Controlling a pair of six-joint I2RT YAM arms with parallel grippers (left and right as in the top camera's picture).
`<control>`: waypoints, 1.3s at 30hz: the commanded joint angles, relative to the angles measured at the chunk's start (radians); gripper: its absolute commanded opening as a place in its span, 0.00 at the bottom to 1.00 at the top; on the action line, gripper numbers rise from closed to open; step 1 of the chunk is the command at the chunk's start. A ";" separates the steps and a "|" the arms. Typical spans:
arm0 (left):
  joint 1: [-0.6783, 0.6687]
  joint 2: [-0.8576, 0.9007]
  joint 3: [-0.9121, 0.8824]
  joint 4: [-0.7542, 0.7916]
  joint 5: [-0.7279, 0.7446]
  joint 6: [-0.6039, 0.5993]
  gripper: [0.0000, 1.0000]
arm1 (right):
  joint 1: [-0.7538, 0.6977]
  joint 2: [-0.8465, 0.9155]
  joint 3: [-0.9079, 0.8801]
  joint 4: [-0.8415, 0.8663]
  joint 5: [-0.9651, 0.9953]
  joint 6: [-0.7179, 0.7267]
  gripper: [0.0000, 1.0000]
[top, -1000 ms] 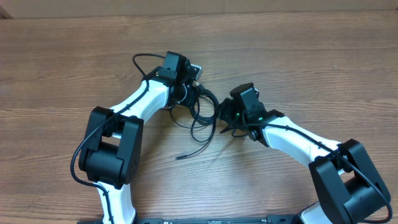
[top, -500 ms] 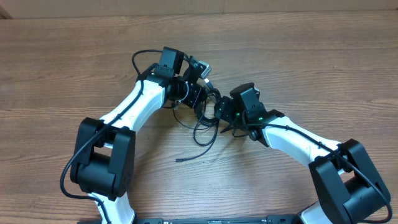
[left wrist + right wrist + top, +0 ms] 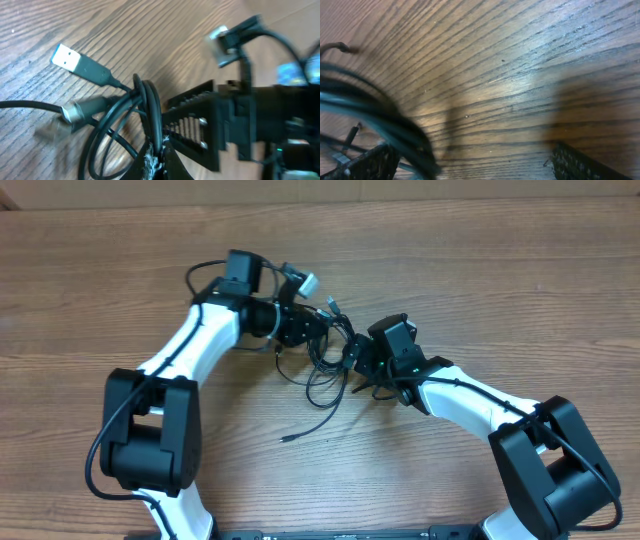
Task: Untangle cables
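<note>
Left claw (image 3: 303, 328) is pressed together, pinching the cables (image 3: 322, 370), which trail onto the bench (image 3: 500, 270); right claw (image 3: 470, 162) stands spread wide beside them.

Robotics lab bench, by the look. Brown wood-grain laminate tabletop (image 3: 520, 280); two white-and-black jointed robot arms, left arm (image 3: 185, 355), right arm (image 3: 470, 395), mounted side by side at its near edge.
</note>
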State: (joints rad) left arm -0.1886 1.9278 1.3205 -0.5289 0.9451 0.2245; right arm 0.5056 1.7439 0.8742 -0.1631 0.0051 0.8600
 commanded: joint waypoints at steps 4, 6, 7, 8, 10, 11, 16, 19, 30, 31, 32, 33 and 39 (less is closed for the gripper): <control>0.054 -0.026 0.005 -0.067 0.353 0.214 0.05 | 0.005 0.009 -0.006 0.018 0.009 -0.003 0.95; 0.055 -0.026 0.004 -0.088 0.396 0.255 0.06 | 0.005 0.009 -0.006 0.024 0.010 -0.003 0.94; 0.055 -0.026 0.004 -0.095 0.412 0.273 0.05 | 0.005 0.009 -0.006 0.025 0.010 -0.003 0.93; 0.055 -0.026 0.004 -0.098 0.417 0.278 0.06 | 0.005 0.009 -0.006 0.024 0.010 -0.003 0.91; 0.057 -0.026 0.004 -0.098 0.416 0.280 0.06 | 0.005 0.009 -0.006 0.023 0.011 -0.003 0.88; 0.059 -0.026 0.004 -0.099 0.417 0.285 0.06 | 0.005 0.009 -0.006 0.022 0.013 -0.003 0.87; 0.065 -0.026 0.004 -0.100 0.405 0.285 0.05 | 0.005 0.009 -0.006 0.020 0.000 -0.005 0.90; 0.065 -0.026 0.004 -0.103 0.361 0.285 0.06 | 0.004 0.008 -0.006 0.017 -0.061 -0.069 0.85; 0.058 -0.025 0.004 -0.084 0.197 0.220 0.07 | -0.129 -0.183 0.010 -0.040 -0.422 -0.240 0.72; 0.054 -0.024 0.004 -0.084 0.197 0.220 0.07 | -0.141 -0.191 0.010 -0.041 -0.445 -0.241 0.74; 0.047 -0.024 0.004 -0.084 0.196 0.220 0.07 | -0.153 -0.193 0.010 -0.042 -0.467 -0.243 0.77; 0.040 -0.023 0.004 -0.084 0.196 0.220 0.07 | -0.162 -0.193 0.010 -0.042 -0.490 -0.267 0.78; -0.010 -0.023 0.004 -0.083 0.195 0.220 0.08 | -0.167 -0.193 0.010 -0.087 -0.491 -0.452 0.65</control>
State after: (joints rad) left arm -0.1677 1.9278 1.3205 -0.6136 1.1355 0.4507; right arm 0.3405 1.5551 0.8749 -0.2398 -0.4538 0.5297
